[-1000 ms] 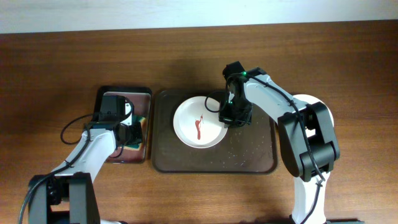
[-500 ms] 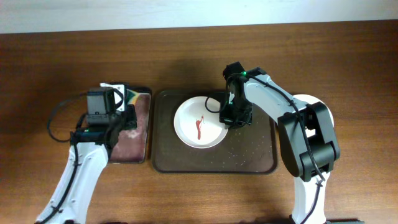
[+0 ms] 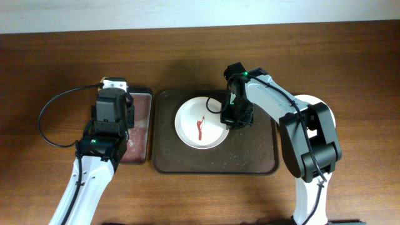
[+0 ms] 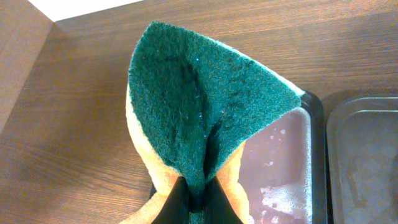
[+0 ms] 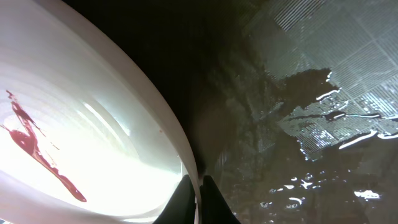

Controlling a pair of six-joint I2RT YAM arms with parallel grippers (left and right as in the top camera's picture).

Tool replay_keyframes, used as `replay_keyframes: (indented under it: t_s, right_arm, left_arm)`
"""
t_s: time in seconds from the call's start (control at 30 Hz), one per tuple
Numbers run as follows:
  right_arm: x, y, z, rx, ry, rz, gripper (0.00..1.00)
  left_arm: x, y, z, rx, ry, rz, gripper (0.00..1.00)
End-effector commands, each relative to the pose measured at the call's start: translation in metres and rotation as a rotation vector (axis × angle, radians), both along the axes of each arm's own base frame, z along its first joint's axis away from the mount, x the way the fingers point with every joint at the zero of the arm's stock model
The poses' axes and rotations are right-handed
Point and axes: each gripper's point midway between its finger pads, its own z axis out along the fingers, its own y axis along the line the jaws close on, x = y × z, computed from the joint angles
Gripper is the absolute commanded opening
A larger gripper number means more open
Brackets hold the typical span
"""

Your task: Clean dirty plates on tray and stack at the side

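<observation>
The right gripper's (image 5: 198,198) jaws are drawn in to a narrow gap and pinch the right-hand rim of the dirty plate (image 5: 81,118), one finger inside the rim and one outside it. The plate is white, round and shallow, with a thin red smear (image 5: 38,152) across its middle. In the overhead view the same gripper (image 3: 232,116) sits at the plate's (image 3: 190,134) right edge. The plate lies inside the tray (image 3: 250,156), in its left half. The tray's dark brown floor (image 5: 292,81) looks wet and glossy beside the plate. The tray lies about midway between the left and right edges of the table (image 3: 350,56). The left gripper's (image 4: 194,202) jaws are closed on a sponge (image 4: 205,106), pinching it low down so that it folds upward, the green scouring face inward over a yellow-orange body. From overhead, this gripper (image 3: 115,89) hangs over the far end of a smaller black-rimmed tray (image 3: 142,125). That tray lies just beside the big tray, on the side toward the table's left edge. Its pinkish base (image 4: 280,155) is wet, with a few bubbles. The sponge does not touch this small tray. A black cable (image 3: 45,119) loops out from the left arm toward the left edge of the table.
</observation>
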Motion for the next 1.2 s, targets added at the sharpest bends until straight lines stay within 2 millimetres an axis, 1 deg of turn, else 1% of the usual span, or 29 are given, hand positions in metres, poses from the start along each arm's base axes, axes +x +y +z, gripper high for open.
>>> replay_keyframes:
  t_s: [0.0,0.03,0.1,0.13,0.23,0.27,0.3,0.33,0.4,0.43,0.47,0.5,0.6,0.67,0.7,0.77,0.8,0.87,0.9,0.93,0.97,1.07,1.17]
  right_arm:
    - [0.0,-0.011,-0.005,-0.061,-0.007,0.009,0.05]
    - [0.0,-0.011,-0.005,-0.061,-0.007,0.009,0.05]
    - [0.0,-0.011,-0.005,-0.061,-0.007,0.009,0.04]
    - [0.0,-0.011,-0.005,-0.061,-0.007,0.009,0.04]
    - [-0.001,-0.011,-0.005,-0.062,-0.003,0.009,0.04]
    - [-0.001,-0.011,-0.005,-0.062,-0.003,0.009,0.04]
    - [-0.001,-0.011,-0.005,-0.062,-0.003,0.009,0.04]
    - [-0.001,-0.011,-0.005,-0.062,-0.003,0.009,0.04]
    - [-0.001,-0.011,-0.005,-0.062,-0.003,0.009,0.04]
    - [-0.001,-0.011,-0.005,-0.062,-0.003,0.009,0.04]
    - [-0.001,-0.011,-0.005,-0.062,-0.003,0.009,0.04]
    - [-0.001,-0.011,-0.005,-0.062,-0.003,0.009,0.04]
    - [-0.001,-0.012,-0.005,-0.062,-0.003,0.009,0.04]
    - [-0.002,-0.012,-0.005,-0.064,0.001,0.009,0.04]
    - [-0.002,-0.012,-0.005,-0.064,0.002,0.009,0.04]
    - [-0.003,-0.012,-0.004,-0.065,0.004,0.009,0.04]
    - [-0.003,-0.012,-0.004,-0.065,0.004,0.009,0.04]
    - [-0.003,-0.012,-0.004,-0.065,0.004,0.009,0.04]
    - [-0.003,-0.012,-0.004,-0.065,0.005,0.009,0.04]
    - [-0.003,-0.012,-0.004,-0.065,0.004,0.009,0.04]
    - [-0.003,-0.012,-0.004,-0.065,0.004,0.009,0.04]
    - [-0.003,-0.012,-0.004,-0.065,0.004,0.009,0.04]
    - [-0.003,-0.012,-0.004,-0.065,0.005,0.009,0.04]
  left_arm:
    - [0.002,0.003,0.016,0.023,-0.037,0.009,0.0]
    - [0.001,0.003,0.014,0.015,-0.031,0.016,0.0]
    - [-0.006,0.0,-0.001,-0.048,0.01,0.041,0.0]
    - [-0.008,-0.009,-0.018,-0.095,0.056,0.015,0.0]
    - [-0.014,-0.012,-0.068,-0.136,0.199,0.052,0.0]
    - [-0.016,-0.016,-0.082,-0.149,0.243,0.043,0.0]
    - [-0.019,-0.022,-0.104,-0.179,0.314,0.041,0.0]
    - [-0.021,-0.024,-0.114,-0.193,0.343,0.047,0.0]
    - [-0.024,-0.037,-0.13,-0.252,0.4,0.005,0.0]
    - [-0.027,-0.053,-0.138,-0.326,0.436,-0.045,0.0]
    - [-0.029,-0.063,-0.142,-0.374,0.455,-0.078,0.0]
    - [-0.028,-0.068,-0.143,-0.398,0.459,-0.09,0.0]
    - [-0.021,-0.073,-0.14,-0.444,0.425,-0.083,0.0]
    - [-0.012,-0.08,-0.134,-0.472,0.386,-0.109,0.0]
    - [-0.011,-0.079,-0.133,-0.468,0.38,-0.107,0.0]
    - [-0.006,-0.074,-0.125,-0.443,0.354,-0.092,0.0]
    - [-0.004,-0.073,-0.119,-0.443,0.338,-0.093,0.0]
    - [0.005,-0.075,-0.087,-0.451,0.25,-0.115,0.0]
    - [0.008,-0.08,-0.068,-0.475,0.204,-0.146,0.0]
    - [0.008,-0.084,-0.059,-0.494,0.188,-0.169,0.0]
    - [0.006,-0.095,-0.048,-0.55,0.169,-0.205,0.0]
    - [0.0,-0.119,-0.045,-0.705,0.2,-0.251,0.0]
    - [-0.001,-0.145,-0.049,-0.772,0.233,-0.313,0.0]
